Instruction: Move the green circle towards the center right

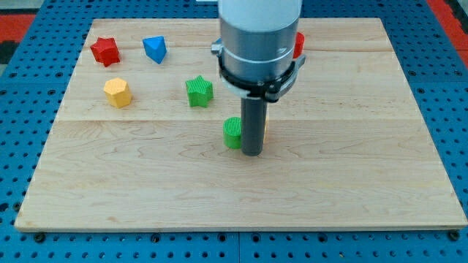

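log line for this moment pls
my tip | just right of the green circle | board centre | green star upper left | push right pending

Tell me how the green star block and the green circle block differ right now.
The green star block has pointed arms; the green circle block is round. The star stands free, nearer the view's top-left; the circle sits lower, directly left of my tip, partly hidden by the rod. Both are green and ridged.

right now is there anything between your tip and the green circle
No. In the camera view my tip sits right against the green circle, on its right side toward the view's right; no other block and no visible gap lies between them.
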You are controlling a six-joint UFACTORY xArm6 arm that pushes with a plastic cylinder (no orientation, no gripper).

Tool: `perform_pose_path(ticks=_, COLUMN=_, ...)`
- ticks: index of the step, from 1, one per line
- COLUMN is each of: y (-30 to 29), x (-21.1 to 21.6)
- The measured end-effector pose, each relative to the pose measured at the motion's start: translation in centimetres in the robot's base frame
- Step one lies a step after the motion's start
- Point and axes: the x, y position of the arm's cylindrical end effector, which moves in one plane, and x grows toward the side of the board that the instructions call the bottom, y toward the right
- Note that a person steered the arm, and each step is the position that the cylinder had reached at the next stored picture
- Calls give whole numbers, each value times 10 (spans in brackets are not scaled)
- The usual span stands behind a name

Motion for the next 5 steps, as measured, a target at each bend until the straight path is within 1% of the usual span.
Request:
perform_pose_path(ticks=1, y=16, x=-30)
perform_pose_path(ticks=2, y=46, x=-55)
perform_pose_path(ticks=3, y=59, x=-84)
perform_pose_path(ticks=4, y=76, x=-72)
perform_pose_path(ticks=5, y=110, x=42)
